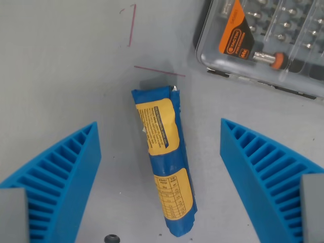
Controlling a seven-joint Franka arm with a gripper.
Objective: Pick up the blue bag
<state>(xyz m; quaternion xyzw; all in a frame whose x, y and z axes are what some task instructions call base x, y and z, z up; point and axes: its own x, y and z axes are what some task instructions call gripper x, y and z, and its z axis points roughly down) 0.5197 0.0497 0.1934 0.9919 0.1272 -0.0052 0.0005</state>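
Note:
The blue bag [164, 157] is a long blue packet with yellow printed labels, lying flat on the grey table, its length running from the upper middle to the bottom middle of the wrist view. My gripper [159, 139] is open, above the bag. Its two blue ribbed fingers stand wide apart, one [61, 172] on the wrist view's left and one [263, 167] on the wrist view's right, with the bag between them. Neither finger touches the bag.
A clear plastic case of screwdriver bits [263, 40] with an orange label lies at the top right. Thin red lines [132, 25] are drawn on the table above the bag. A small dark screw hole [112, 238] is at the bottom edge.

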